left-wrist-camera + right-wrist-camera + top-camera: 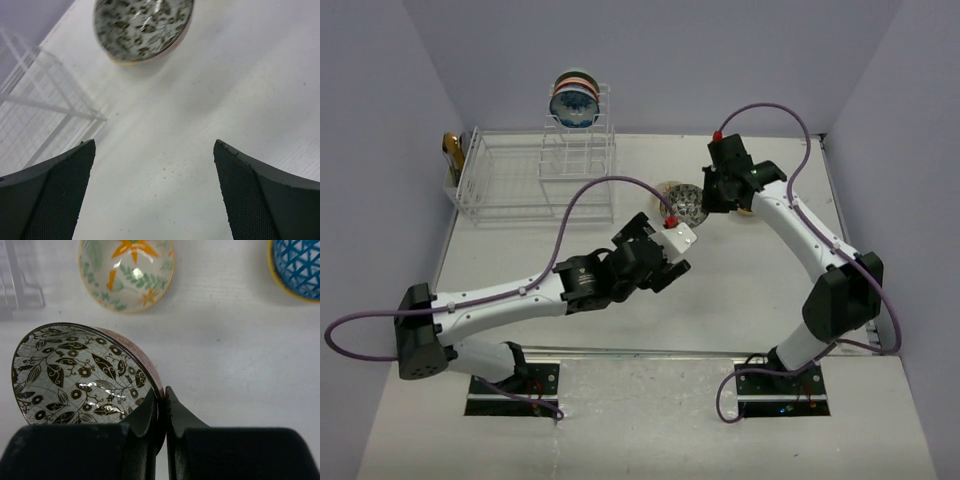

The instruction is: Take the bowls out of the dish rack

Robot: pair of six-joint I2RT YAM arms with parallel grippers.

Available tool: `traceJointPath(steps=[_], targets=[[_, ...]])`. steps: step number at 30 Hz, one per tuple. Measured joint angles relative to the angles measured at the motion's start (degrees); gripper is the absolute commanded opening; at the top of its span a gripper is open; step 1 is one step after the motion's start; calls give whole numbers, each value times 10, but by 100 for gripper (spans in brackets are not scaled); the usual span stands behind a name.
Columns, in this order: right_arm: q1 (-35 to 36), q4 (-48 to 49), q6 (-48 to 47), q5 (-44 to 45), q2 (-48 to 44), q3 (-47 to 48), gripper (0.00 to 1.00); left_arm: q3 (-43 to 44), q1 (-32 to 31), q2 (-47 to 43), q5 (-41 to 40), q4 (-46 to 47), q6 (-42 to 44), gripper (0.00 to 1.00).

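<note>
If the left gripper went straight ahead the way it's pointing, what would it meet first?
Likely the leaf-patterned bowl pinched by the right gripper; the left gripper tilts down, so the table short of it may come first.

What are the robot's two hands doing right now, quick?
Left gripper: open, holding nothing.
Right gripper: closed on the rim of the leafy bowl.

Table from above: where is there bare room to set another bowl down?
Bare table lies between the left arm and the right arm, and between the dish rack and the left arm. It is crowded by the right gripper, shut on the leaf-patterned bowl, with an orange-flowered bowl and a blue bowl just beyond.
</note>
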Motion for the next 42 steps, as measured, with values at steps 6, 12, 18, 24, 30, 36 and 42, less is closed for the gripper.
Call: traceJointPath(steps=[6,12,18,24,30,36,42], targets=[[-56,75,26,12,96,64,0,0,1,-123,-181,-75,-131,100],[-75,119,57,-13,197,137,0,-39,1,-235,-242,-130,-200,100],[-78,134,75,-34,253,160,1,-91,1,-303,-235,-167,-231,100],[-78,157,83,-44,255,117,1,-98,1,-330,-219,-196,-255,100],[-78,160,84,-56,255,92,3,-139,1,-345,-214,-206,-266,100],[-78,166,88,-71,255,90,9,-148,1,-344,-208,-208,-271,100],[-78,170,91,-85,256,90,14,-148,1,-344,-203,-208,-275,100]])
